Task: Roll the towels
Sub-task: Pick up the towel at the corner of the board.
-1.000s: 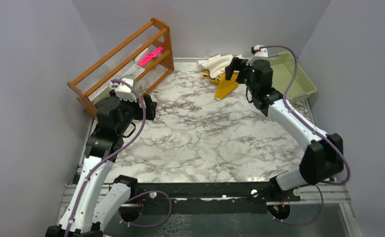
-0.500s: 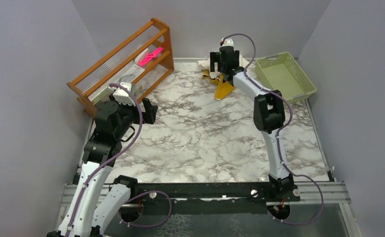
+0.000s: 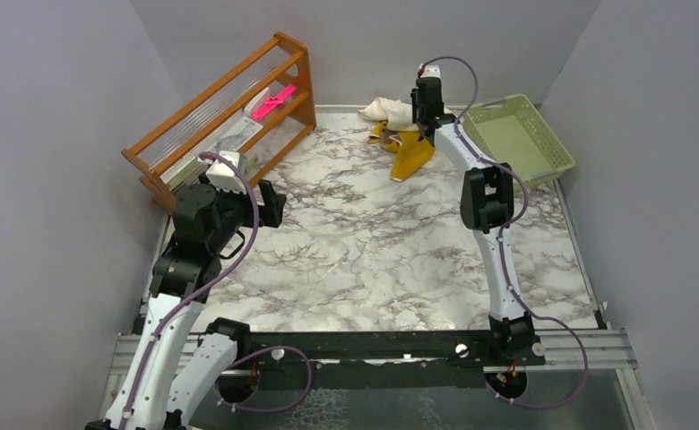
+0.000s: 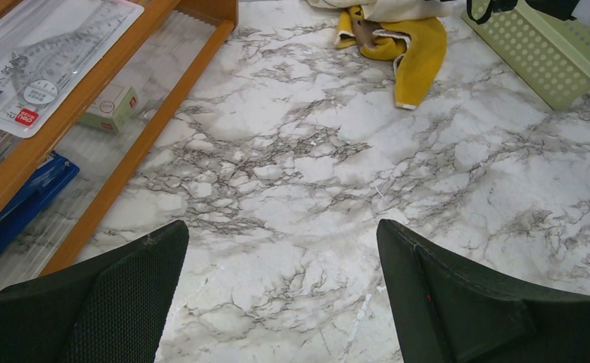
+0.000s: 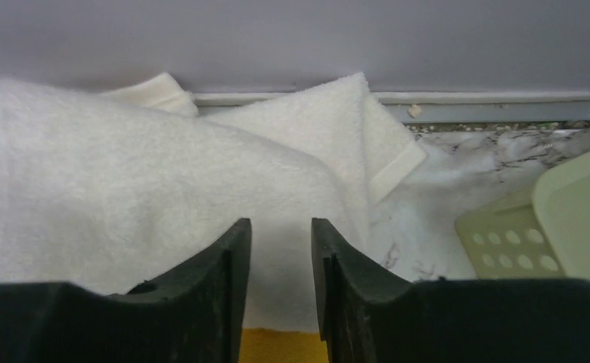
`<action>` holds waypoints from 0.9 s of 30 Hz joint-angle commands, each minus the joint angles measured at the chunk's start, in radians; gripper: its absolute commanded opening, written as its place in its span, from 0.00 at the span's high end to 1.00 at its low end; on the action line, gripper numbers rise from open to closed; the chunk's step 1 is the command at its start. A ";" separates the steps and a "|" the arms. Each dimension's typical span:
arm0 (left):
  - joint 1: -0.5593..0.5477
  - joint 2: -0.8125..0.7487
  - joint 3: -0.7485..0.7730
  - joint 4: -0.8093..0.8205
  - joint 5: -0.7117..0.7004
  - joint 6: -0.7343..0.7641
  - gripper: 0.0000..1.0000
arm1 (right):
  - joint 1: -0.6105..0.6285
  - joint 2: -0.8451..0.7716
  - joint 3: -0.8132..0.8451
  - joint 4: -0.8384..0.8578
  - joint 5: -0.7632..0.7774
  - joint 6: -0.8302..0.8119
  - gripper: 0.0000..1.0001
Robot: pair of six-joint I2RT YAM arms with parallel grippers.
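Right arm is reaching out to the far edge of the tabletop (image 3: 373,251). Right gripper (image 3: 425,107) is hovering right over the cream-white towel (image 3: 386,109). In the right wrist view its fingers (image 5: 201,295) are sitting narrowly parted, with white cloth showing through the gap and a strip of yellow below it; nothing is clearly pinched.

The cream-white towel (image 5: 148,189) is lying crumpled against the back wall, one corner folding over. The mustard-yellow towel (image 3: 409,154) is lying just in front of it, touching and partly tucked under it, one end trailing toward the middle of the tabletop. A bit of brown is showing in its folds in the left wrist view (image 4: 417,53).

Left gripper (image 3: 270,202) is hanging above the left side of the tabletop, well apart from both towels, fingers (image 4: 125,295) spreading wide and holding nothing.

A green basket (image 3: 516,139) is sitting just right of the towels. A wooden rack (image 3: 229,98) is standing at far left, carrying a pink item (image 3: 274,100).
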 commanded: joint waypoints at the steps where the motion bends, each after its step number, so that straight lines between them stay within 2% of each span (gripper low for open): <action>1: -0.001 -0.007 0.005 -0.016 0.018 -0.006 0.01 | 0.003 0.016 0.041 -0.032 -0.069 0.000 0.83; 2: -0.002 -0.008 0.006 -0.016 0.017 -0.007 0.01 | 0.003 0.006 0.042 -0.025 -0.079 0.001 0.94; 3: -0.001 -0.010 0.005 -0.018 0.015 -0.007 0.01 | 0.003 -0.007 0.046 -0.017 -0.090 0.002 0.98; 9: -0.001 -0.003 0.005 -0.018 0.010 -0.018 0.01 | 0.003 -0.113 0.063 0.013 -0.172 0.002 0.99; 10: -0.003 0.001 0.005 -0.017 0.009 -0.021 0.01 | 0.003 -0.131 0.056 0.009 -0.185 0.005 0.91; 12: -0.001 0.004 0.000 -0.011 0.008 -0.029 0.01 | 0.003 -0.167 0.011 0.025 -0.227 0.000 0.37; 14: -0.001 0.009 -0.003 -0.008 0.011 -0.035 0.01 | 0.004 -0.179 -0.017 0.029 -0.274 -0.019 0.04; 15: -0.001 0.011 -0.004 -0.007 0.015 -0.035 0.01 | 0.004 -0.172 -0.009 0.006 -0.292 -0.033 0.00; 19: -0.001 0.007 -0.010 -0.007 0.014 -0.035 0.01 | 0.011 -0.119 0.028 -0.110 -0.310 -0.063 0.00; 27: -0.002 0.011 -0.015 -0.008 0.014 -0.039 0.01 | 0.041 -0.030 -0.002 -0.129 -0.274 -0.159 0.00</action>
